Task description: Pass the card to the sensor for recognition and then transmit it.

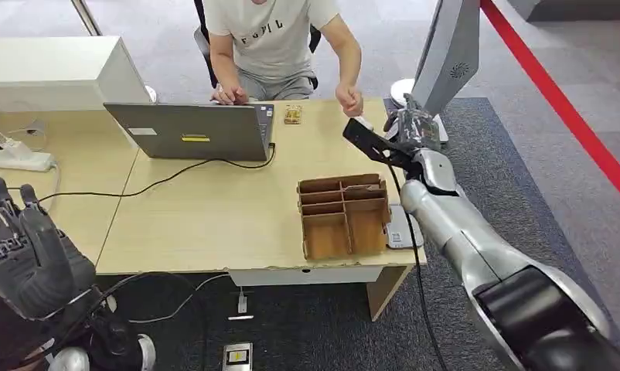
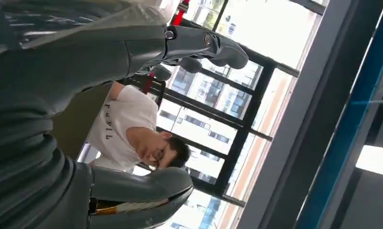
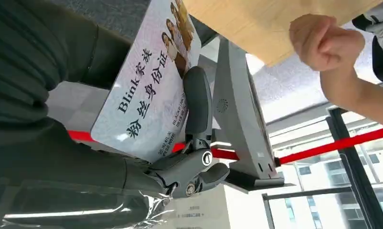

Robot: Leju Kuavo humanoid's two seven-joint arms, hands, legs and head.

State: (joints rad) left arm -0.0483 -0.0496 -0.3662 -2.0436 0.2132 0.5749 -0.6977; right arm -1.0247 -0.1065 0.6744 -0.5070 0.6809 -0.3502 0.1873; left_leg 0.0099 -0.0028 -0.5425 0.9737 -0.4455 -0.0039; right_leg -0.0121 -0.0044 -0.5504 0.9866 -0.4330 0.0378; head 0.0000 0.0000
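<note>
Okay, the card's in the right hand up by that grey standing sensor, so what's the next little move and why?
Probably ease the right robot hand closer so the card faces the grey sensor. The card is gripped and sits just beside the sensor panel, while the person's hand waits nearby.

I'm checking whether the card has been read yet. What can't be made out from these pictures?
- Card: far end cut by the right wrist view's edge; fingers cover part; fine print too small.
- Sensor: head view shows its back; top cut off.
- Left hand: wrist view cuts it off close up.
</note>
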